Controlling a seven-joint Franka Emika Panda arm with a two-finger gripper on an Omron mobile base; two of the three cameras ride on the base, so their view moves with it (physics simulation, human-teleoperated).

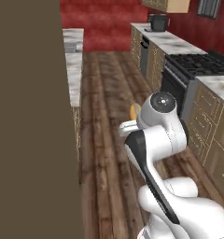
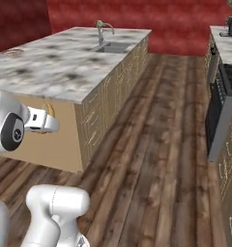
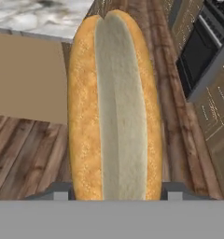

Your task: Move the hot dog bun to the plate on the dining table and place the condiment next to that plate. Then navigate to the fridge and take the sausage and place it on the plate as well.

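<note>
I've got the hot dog bun [image 3: 115, 107] clamped in the gripper [image 3: 115, 189], fingers [image 3: 58, 191] pressed on both sides of its lower end, split side facing cam. Bun's carried in mid-air over the wood floor [image 2: 152, 144], just off the corner of the dining table [image 2: 65, 67]. Sink [image 2: 108, 47] at the table's far end; stove [image 1: 198, 65] on opp. side.

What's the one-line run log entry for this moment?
phase: carrying bun | gripper: shut on bun | position: over wood floor, beside dining table | plate: not reached
</note>
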